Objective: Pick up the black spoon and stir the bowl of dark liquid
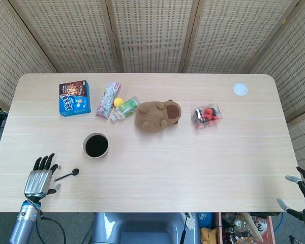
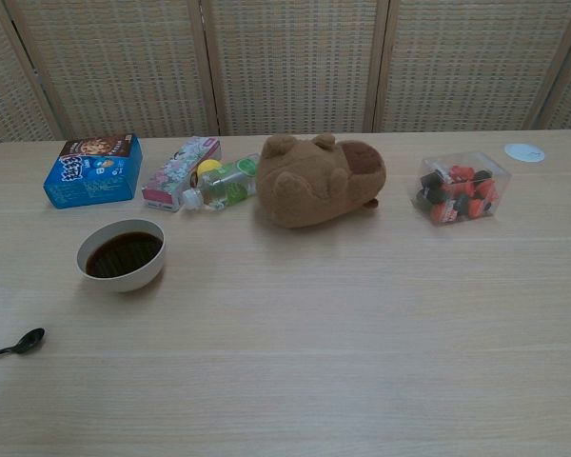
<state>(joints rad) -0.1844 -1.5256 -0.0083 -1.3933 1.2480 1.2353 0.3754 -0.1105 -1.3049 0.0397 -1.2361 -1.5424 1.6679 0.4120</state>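
The small black plastic spoon [image 1: 67,175] lies ungrasped on the desk; the empty, open-fingered left hand [image 1: 38,179] beside its handle must next pinch it.

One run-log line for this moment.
left hand: open, beside spoon handle | black spoon: flat on table | bowl: unstirred | right hand: open, off table

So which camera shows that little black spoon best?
The head view: the whole black spoon lies flat on the table, bowl end toward the cup of dark liquid, handle beside the left robot hand. The chest view cuts off its handle at the frame edge.
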